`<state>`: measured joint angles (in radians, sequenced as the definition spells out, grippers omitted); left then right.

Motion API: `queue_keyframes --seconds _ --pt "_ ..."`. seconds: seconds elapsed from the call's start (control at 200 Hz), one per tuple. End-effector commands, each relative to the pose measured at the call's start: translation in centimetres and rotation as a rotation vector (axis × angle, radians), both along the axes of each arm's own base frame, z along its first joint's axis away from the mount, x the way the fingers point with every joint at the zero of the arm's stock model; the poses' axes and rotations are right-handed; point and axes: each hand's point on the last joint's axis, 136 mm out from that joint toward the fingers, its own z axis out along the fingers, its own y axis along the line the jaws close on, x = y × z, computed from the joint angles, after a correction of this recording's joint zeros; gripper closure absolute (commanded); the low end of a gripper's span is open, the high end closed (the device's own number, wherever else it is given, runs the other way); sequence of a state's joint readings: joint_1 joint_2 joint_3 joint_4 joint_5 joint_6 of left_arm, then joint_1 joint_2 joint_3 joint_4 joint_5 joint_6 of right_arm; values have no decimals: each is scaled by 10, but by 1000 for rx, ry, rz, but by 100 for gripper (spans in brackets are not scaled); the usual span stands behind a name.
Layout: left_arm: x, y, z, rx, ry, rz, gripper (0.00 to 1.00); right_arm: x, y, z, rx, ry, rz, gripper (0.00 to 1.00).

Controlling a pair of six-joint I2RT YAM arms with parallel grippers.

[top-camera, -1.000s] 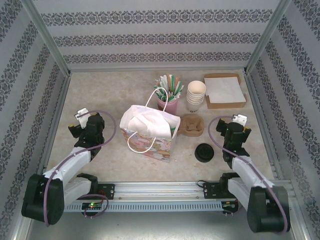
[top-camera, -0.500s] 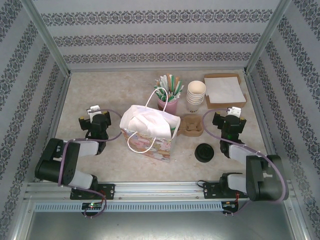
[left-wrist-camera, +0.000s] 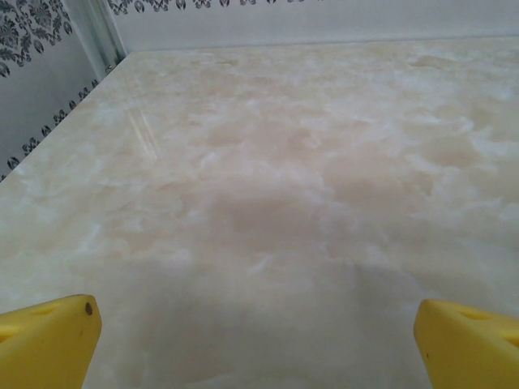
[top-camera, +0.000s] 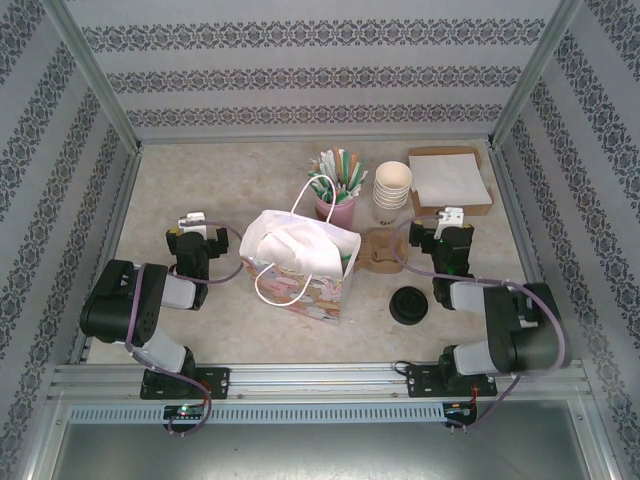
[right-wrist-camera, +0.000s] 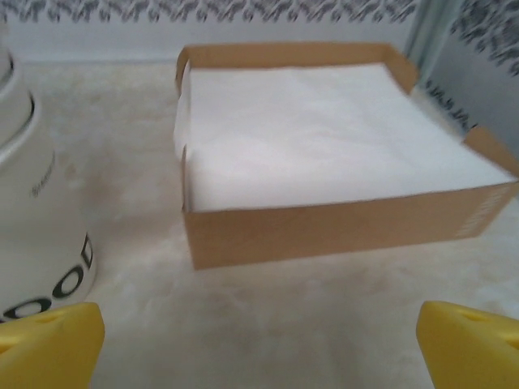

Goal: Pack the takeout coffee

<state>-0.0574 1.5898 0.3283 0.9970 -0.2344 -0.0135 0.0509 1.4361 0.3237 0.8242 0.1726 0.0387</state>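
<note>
Paper and thin plastic make up the takeout coffee, so I judge it light, easily crushed at the wall and slick on the lid. A gentle, upright hold around the cup body just under the lid rim looks safest. A pinch on the lid alone could pop it off.

As things lie, it reads as not yet put together, and its likely makings sit apart. The stack of cream paper cups (top-camera: pixel 392 188), with black lettering on its side, stands at the far side between the pink straw holder (top-camera: pixel 336 205) and the napkin box (right-wrist-camera: pixel 324 231). The black lids (top-camera: pixel 409 305) form a low round pile on the table (top-camera: pixel 220 180) nearer the arms, right of the paper gift bag (top-camera: pixel 300 265) and just in front of the cardboard cup carrier (top-camera: pixel 383 250). That pile is black down its near side, and I cannot tell whether a cup sits under it. Capped, the drink would be a cream cup under a round black top.

The left gripper (left-wrist-camera: pixel 259 348) has its 2 yellow fingertips spread wide over bare table, holding nothing. The right gripper (right-wrist-camera: pixel 259 348) is likewise wide and empty, facing the napkin box.
</note>
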Motion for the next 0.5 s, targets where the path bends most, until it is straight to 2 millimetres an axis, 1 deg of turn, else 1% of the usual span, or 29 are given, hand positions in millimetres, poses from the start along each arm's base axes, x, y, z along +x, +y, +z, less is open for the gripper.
queue_keyframes --seconds 0.0,0.055,0.105,0.495 --pt "10 -3 9 -19 -13 -29 0 21 6 13 -4 -77 27 2" --pt "11 -3 12 -6 -39 -36 0 20 0 15 2 -87 -2 2" --pt "10 -8 11 -13 -35 -63 0 19 -2 13 6 -62 -10 2" --pt "12 -10 10 -10 -27 -72 0 20 -3 13 9 -68 -11 2"
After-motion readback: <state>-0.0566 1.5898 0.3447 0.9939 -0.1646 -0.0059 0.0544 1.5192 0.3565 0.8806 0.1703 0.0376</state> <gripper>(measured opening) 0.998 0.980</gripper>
